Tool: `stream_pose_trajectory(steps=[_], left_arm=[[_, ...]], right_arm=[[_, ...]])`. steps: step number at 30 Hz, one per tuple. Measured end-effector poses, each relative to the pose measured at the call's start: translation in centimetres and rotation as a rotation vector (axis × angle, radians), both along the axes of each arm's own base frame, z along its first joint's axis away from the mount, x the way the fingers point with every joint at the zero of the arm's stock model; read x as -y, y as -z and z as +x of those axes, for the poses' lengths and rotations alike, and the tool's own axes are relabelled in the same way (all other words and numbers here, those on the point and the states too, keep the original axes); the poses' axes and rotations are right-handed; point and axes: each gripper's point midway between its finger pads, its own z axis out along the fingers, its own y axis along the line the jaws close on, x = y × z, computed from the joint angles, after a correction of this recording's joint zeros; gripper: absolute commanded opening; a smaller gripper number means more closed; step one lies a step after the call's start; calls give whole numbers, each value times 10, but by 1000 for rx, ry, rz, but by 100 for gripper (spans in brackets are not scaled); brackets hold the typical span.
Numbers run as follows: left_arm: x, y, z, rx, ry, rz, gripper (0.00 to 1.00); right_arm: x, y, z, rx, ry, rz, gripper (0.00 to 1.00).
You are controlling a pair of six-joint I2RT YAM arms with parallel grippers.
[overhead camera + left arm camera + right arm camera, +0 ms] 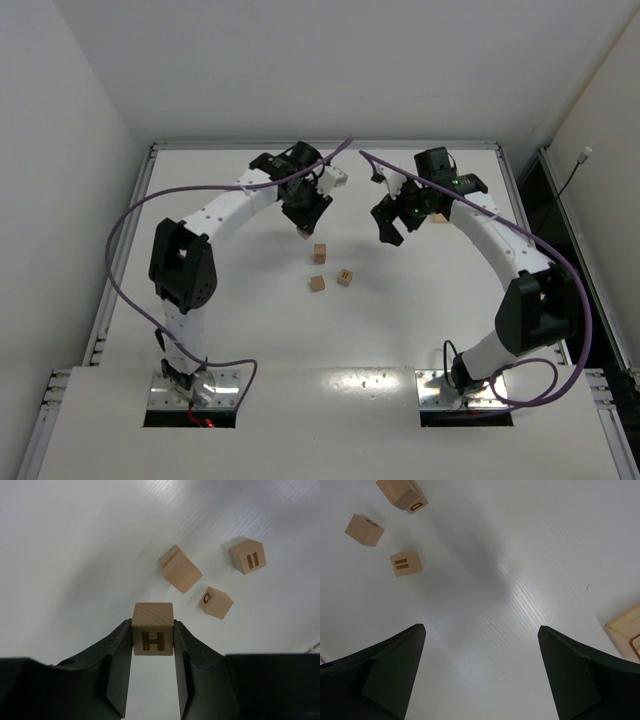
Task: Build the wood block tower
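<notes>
White table [400, 320]; arms [215, 215] arch inward, left fingers [117, 660] clamp H block [152, 630], perhaps aloft; right fingers [390, 670] spread

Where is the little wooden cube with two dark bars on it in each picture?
Top external: the small light-brown wooden cube with two dark bars lies near centre, right of one loose cube and a stack of two.
Left wrist: upper right.
Right wrist: upper left.
Shared landmark: one other loose wooden cube and a stack of two lie close by in all three.

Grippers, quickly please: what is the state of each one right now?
Left gripper: closed, holding the H wood block above the table.
Right gripper: open, holding nothing.
</notes>
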Motion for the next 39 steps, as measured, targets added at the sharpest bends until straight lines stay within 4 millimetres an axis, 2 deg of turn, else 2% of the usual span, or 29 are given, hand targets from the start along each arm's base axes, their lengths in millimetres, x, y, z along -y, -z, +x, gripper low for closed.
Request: stream_pose_trajectory(steps=[5,11,13,17,25,35,39], left_arm=[[11,7,3,5,63,80,0],[10,16,-4,7,100,159,0],[13,17,-7,11,119,180,0],[22,19,-17,20,175,207,0],[38,20,-29,19,266,187,0],[46,45,-35,-57,335,177,0],[50,46,-35,-63,340,166,0]], right_arm=[[5,0,2,-4,23,1,93],[19,2,8,-5,85,9,96],[27,4,11,-5,119,16,100],[51,3,14,-1,210,36,100],[94,-16,25,32,364,151,100],[103,-26,24,2,395,300,100],[109,-29,24,-2,406,337,100]])
